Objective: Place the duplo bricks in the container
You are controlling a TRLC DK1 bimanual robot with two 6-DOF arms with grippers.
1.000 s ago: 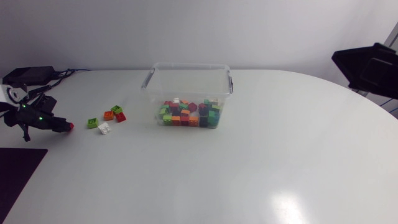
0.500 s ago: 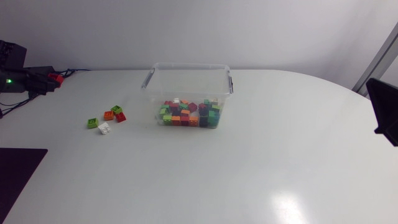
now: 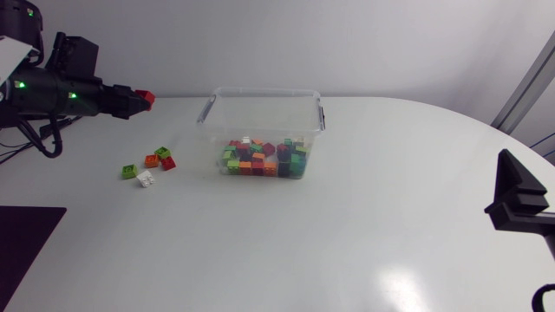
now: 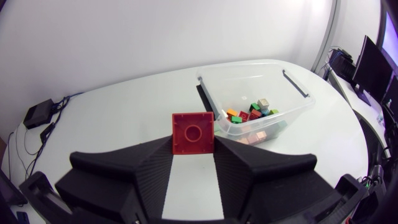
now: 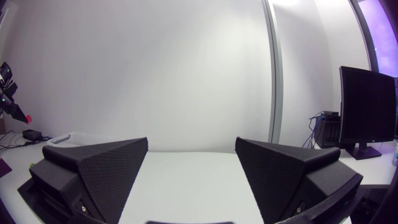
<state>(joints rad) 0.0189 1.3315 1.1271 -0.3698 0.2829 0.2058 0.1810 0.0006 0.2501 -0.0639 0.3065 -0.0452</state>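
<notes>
A clear plastic container (image 3: 260, 111) stands at the middle back of the table, with several coloured duplo bricks (image 3: 263, 159) in it. Left of it lie loose bricks: green (image 3: 162, 152), orange (image 3: 152, 160), red (image 3: 168, 163), lime (image 3: 128, 172) and white (image 3: 145, 178). My left gripper (image 3: 139, 98) hangs high over the far left of the table, shut on a red brick (image 3: 146, 96). In the left wrist view this red brick (image 4: 193, 132) sits between the fingers, and the container (image 4: 298, 107) lies ahead. My right gripper (image 5: 191, 180) is open with nothing in it; its arm (image 3: 519, 204) is at the right edge.
A dark mat (image 3: 26, 243) covers the table's front left corner. A small black box with cables (image 4: 38, 114) lies at the far left of the table. The white tabletop (image 3: 347, 234) stretches wide between the container and my right arm.
My left gripper, with the red brick in it, has risen from beside the loose bricks and swung right, nearer the container. My right arm has come down along the view's right edge.
</notes>
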